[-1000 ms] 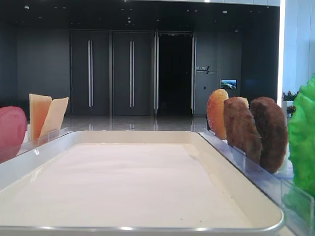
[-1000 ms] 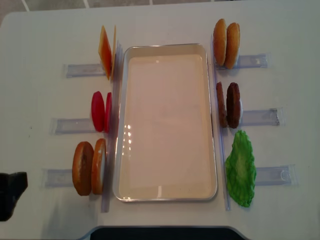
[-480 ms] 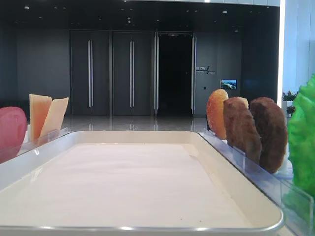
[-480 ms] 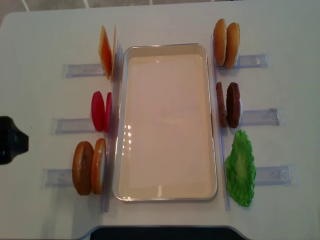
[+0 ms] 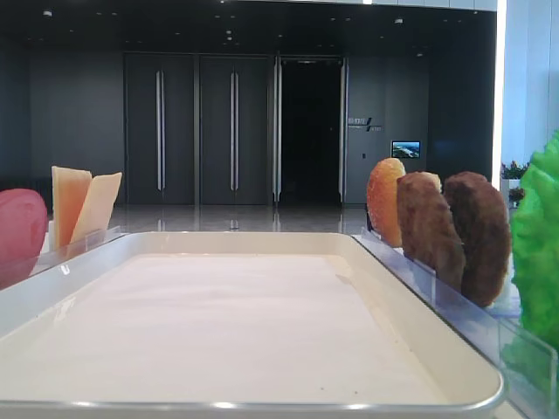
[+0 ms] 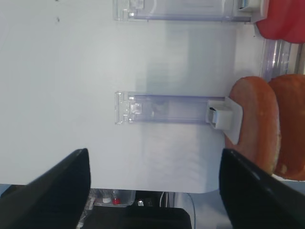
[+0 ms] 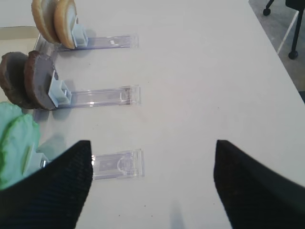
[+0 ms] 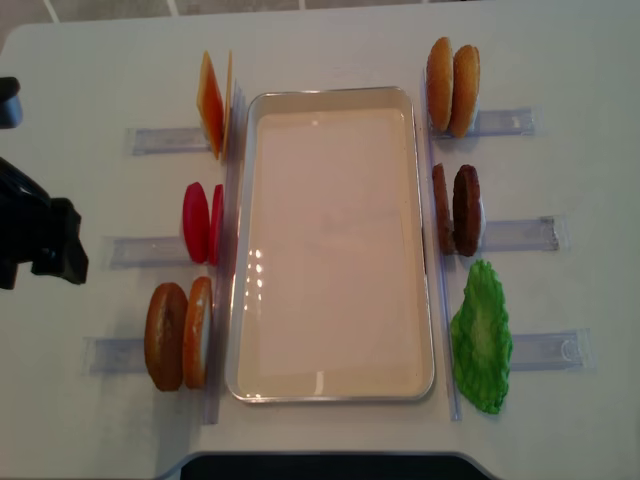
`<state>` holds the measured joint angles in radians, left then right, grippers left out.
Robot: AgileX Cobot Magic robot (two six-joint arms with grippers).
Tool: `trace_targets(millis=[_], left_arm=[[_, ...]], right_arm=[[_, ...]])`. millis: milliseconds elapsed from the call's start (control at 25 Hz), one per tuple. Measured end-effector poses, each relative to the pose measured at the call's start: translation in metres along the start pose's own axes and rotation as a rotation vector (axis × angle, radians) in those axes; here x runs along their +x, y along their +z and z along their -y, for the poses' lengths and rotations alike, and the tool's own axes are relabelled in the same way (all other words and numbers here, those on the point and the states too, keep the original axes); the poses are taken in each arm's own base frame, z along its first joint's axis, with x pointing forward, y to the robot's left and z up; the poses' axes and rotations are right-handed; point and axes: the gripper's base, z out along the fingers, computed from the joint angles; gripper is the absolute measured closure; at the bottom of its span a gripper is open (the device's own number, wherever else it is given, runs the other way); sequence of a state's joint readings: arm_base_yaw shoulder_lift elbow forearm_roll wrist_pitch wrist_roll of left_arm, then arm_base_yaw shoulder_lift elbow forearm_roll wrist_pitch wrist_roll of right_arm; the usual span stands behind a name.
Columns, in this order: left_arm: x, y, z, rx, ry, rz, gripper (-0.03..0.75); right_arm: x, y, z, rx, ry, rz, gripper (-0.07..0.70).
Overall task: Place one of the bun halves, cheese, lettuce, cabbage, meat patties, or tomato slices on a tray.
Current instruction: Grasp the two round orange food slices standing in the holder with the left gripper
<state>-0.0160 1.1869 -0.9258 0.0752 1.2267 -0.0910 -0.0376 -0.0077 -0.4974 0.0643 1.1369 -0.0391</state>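
The white tray (image 8: 330, 93) lies bare-based in the middle of the table. To its left stand cheese (image 8: 212, 105), tomato slices (image 8: 200, 222) and two bun halves (image 8: 178, 335). On its right are more bun halves (image 8: 452, 87), meat patties (image 8: 457, 210) and green lettuce (image 8: 482, 338). There is no separate cabbage. My left gripper (image 6: 153, 160) is open and holds nothing, left of the near bun halves (image 6: 252, 124), out by the table's left edge (image 8: 40, 240). My right gripper (image 7: 152, 148) hangs open over bare table, right of the lettuce (image 7: 16, 143) and patties (image 7: 28, 78).
Every food item stands on edge in a clear plastic holder (image 8: 115, 355) that juts outward from the tray. One such holder (image 6: 167, 107) lies just ahead of the left gripper, another (image 7: 116, 164) beside the right gripper's left finger. The table's front edge (image 8: 320, 458) is close.
In the overhead view the left arm has travelled from the near left corner away from the front edge, now level with the tomato slices. Nothing else has moved.
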Motion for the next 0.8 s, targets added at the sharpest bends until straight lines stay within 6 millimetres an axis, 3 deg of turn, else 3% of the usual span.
trace_targets(millis=[320, 800], left_arm=[[-0.009, 0.012, 0.005, 0.001, -0.002, -0.02, 0.073], [0.0, 0.007, 0.063, 0.048, 0.041, 0.005, 0.073]], right_arm=[[0.0, 0.0, 0.0, 0.0, 0.0, 0.0, 0.098], [0.0, 0.0, 0.0, 0.0, 0.0, 0.0, 0.099]])
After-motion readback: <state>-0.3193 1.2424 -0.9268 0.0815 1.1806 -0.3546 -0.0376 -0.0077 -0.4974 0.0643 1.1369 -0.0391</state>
